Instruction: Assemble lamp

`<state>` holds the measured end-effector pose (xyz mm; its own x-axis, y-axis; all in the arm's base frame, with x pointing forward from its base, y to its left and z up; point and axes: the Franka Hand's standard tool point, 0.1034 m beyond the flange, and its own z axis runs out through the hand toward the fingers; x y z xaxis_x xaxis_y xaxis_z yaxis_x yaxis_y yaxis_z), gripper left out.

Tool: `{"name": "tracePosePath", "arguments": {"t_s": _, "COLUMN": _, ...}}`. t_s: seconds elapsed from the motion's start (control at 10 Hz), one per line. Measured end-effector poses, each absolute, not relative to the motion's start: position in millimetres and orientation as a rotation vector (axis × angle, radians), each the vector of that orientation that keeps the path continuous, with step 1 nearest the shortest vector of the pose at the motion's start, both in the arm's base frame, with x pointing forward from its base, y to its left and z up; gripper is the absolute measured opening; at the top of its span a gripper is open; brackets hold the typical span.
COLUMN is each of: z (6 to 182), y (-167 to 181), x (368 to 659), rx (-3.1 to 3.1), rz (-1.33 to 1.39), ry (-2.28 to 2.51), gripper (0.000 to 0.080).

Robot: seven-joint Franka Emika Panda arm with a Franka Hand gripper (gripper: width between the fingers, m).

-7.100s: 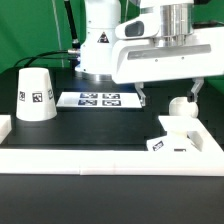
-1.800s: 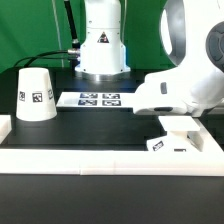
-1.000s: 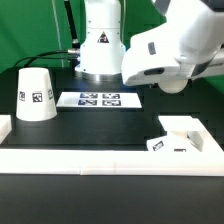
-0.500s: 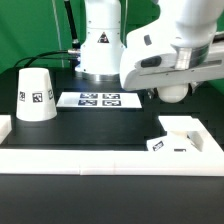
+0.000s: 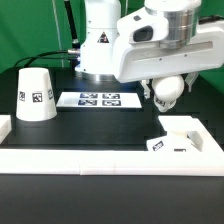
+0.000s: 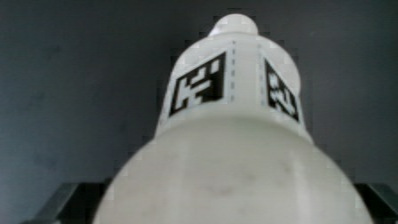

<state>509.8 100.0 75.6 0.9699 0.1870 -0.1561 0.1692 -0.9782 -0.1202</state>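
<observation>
The gripper [image 5: 164, 85] is clamped on the bulb [image 5: 168, 92] and holds it in the air, above the black table [image 5: 90, 130] and clear of it. In the wrist view the bulb [image 6: 228, 130] runs lengthwise away from the camera: ball end nearest, between the fingers [image 6: 68, 203], and the narrow neck, showing 2 tags, pointing away. The base [image 5: 182, 135] sits below, toward the exterior view's right. The shade [image 5: 36, 95] stands upright, well apart, on that view's left.
</observation>
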Motion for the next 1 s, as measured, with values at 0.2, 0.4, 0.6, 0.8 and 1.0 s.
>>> {"name": "tracePosePath", "arguments": {"t_s": 0.2, "z": 78.0, "y": 96, "x": 513, "rx": -3.031, "rz": 0.084, "ry": -0.284, "gripper": 0.0576}}
{"name": "tracePosePath", "arguments": {"t_s": 0.4, "z": 76.3, "y": 90, "x": 521, "rx": -3.045, "rz": -0.178, "ry": -0.292, "gripper": 0.0576}}
{"name": "tracePosePath", "arguments": {"t_s": 0.6, "z": 72.8, "y": 87, "x": 522, "rx": -3.046, "rz": -0.383, "ry": -0.268, "gripper": 0.0576}}
{"name": "tracePosePath", "arguments": {"t_s": 0.8, "z": 70.3, "y": 87, "x": 519, "rx": -3.048, "rz": -0.332, "ry": -0.276, "gripper": 0.0576}}
{"name": "tracePosePath", "arguments": {"t_s": 1.0, "z": 70.3, "y": 88, "x": 519, "rx": -3.048, "rz": -0.332, "ry": -0.298, "gripper": 0.0576}}
